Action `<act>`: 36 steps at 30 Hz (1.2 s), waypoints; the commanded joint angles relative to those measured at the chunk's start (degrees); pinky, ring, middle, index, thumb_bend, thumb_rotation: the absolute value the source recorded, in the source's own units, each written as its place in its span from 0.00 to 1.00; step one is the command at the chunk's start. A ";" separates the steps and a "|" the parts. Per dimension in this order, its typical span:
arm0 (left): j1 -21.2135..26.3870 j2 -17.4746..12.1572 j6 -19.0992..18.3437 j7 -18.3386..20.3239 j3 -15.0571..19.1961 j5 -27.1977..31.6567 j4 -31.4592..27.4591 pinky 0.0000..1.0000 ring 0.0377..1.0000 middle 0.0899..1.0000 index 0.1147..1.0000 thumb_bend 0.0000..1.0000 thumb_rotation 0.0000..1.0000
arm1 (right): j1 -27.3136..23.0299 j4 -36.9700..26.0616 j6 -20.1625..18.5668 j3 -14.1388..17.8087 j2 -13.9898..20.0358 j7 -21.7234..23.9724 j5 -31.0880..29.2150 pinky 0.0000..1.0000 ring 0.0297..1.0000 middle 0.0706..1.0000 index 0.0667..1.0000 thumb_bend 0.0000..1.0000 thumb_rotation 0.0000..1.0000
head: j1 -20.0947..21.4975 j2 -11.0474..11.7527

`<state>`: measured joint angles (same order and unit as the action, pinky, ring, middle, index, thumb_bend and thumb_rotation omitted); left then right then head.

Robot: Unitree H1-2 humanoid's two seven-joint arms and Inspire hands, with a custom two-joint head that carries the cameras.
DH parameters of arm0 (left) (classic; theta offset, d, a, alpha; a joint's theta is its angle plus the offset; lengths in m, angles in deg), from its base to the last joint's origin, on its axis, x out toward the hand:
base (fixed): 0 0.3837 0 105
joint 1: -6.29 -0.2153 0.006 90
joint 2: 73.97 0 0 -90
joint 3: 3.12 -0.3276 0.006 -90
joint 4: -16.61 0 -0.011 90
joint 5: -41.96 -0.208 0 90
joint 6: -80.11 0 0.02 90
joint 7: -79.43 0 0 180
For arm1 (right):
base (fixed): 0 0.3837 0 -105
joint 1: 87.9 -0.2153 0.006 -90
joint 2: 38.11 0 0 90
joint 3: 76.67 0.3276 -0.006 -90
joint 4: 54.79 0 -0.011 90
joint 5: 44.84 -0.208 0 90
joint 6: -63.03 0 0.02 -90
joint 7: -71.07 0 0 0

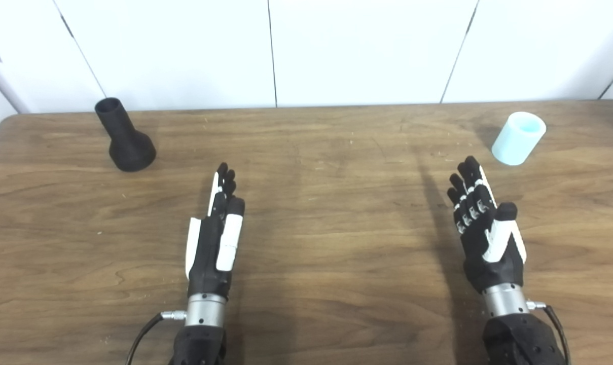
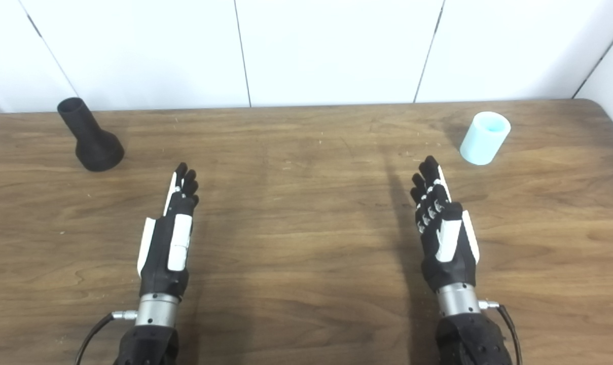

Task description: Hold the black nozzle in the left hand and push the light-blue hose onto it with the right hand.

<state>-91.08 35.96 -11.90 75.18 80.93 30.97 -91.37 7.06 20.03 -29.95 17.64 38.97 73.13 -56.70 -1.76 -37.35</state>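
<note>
The black nozzle (image 1: 125, 138) stands on its flared base at the far left of the wooden table (image 1: 326, 213), narrow open mouth up. It lies ahead of the left hand (image 1: 216, 234) and off to that hand's outer side, well apart from it, with bare tabletop between the fingertips and the base.

The light-blue hose (image 1: 518, 138), a short pale cylinder, sits on the far right of the table, upright with its open end facing up. It is just ahead of the right hand (image 1: 485, 234) and slightly to its outer side, near the fingertips but not touching them.

The left hand hovers over the near-left part of the table, turned on edge with the thumb side up; its fingers are stretched straight forward, close together, and hold nothing. The right hand is over the near-right part, palm turned inward toward the centre, fingers extended forward and a little spread, thumb raised beside them, also empty. The two hands are well apart from each other, with a broad stretch of table between them. Behind the table stand white wall panels (image 1: 367, 50).
</note>
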 commanded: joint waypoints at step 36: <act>-1.41 2.71 11.84 -5.42 -3.63 -3.83 9.65 1.00 1.00 1.00 1.00 0.66 1.00 | 0.07 9.34 11.85 1.94 4.12 4.74 -0.93 1.00 1.00 1.00 1.00 0.77 1.00 | -13.26 13.32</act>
<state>-90.91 37.63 -2.00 70.65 77.62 27.97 -83.72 6.67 26.91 -20.78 19.29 42.77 76.88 -56.91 -14.93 -24.00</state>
